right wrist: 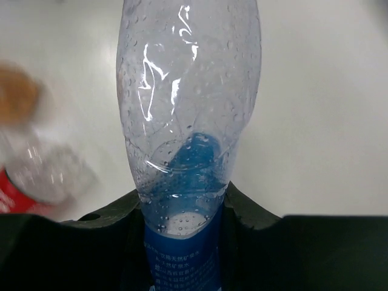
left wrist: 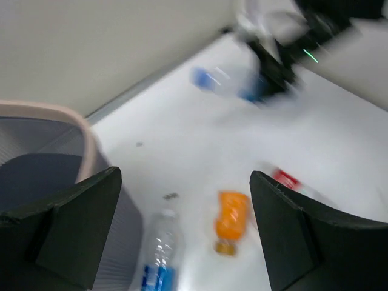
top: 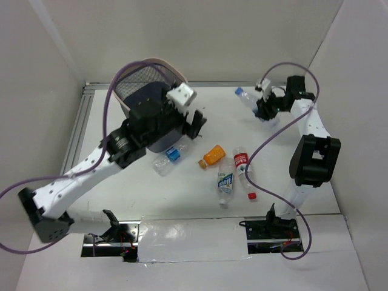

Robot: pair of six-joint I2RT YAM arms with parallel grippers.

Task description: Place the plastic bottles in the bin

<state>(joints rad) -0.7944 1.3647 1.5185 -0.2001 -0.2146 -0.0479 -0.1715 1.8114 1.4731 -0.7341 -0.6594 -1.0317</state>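
Observation:
My right gripper (top: 264, 110) is shut on a clear bottle with a blue cap and blue label (top: 247, 97), held above the table at the far right; it fills the right wrist view (right wrist: 188, 115), pinched between the gripper (right wrist: 182, 242) jaws. My left gripper (top: 195, 124) is open and empty, hovering beside the dark mesh bin (top: 130, 82) with its pale rim (left wrist: 85, 136). Below the left gripper (left wrist: 185, 176) lie a clear blue-label bottle (left wrist: 159, 254) and the short orange bottle (left wrist: 232, 221). On the table lie the blue-label bottle (top: 168, 159), orange bottle (top: 212, 156), a red-label bottle (top: 242, 163) and a white-label bottle (top: 226, 182).
A red cap (top: 251, 196) is on the end of the red-label bottle. White walls enclose the table at the back and sides. The left arm covers much of the bin's opening in the top view. The left wrist view is motion-blurred.

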